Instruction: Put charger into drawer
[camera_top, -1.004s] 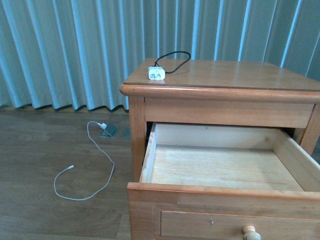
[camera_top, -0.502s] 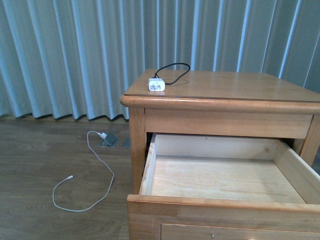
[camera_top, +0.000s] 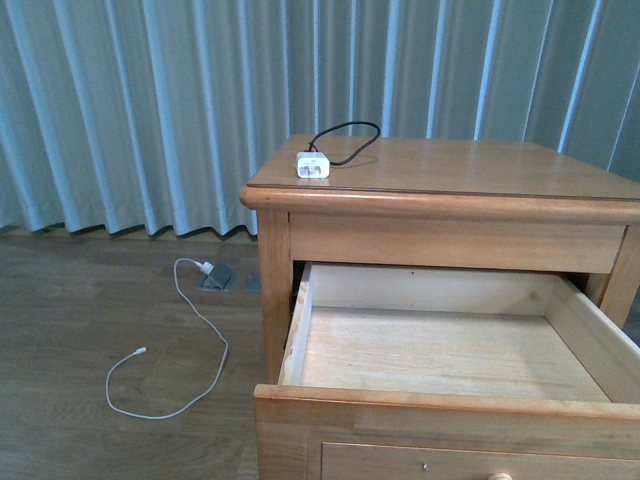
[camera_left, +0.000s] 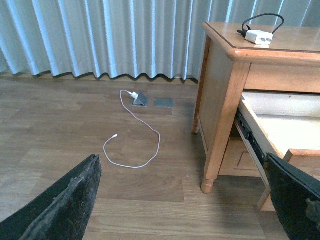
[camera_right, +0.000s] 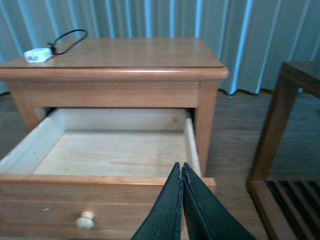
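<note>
Charger (camera_top: 313, 165) sits on the desk (camera_top: 480, 165) above the pulled-out drawer (camera_top: 440, 345); my left claw (camera_left: 182, 167) is spread, my right claw (camera_right: 181, 170) pressed together.

- The charger (camera_top: 313, 165), a small white block with a looped black cable, lies on the nightstand (camera_top: 480, 170) top's front left corner.
- The drawer (camera_top: 440, 350) stands pulled open, its pale wood interior bare.
</note>
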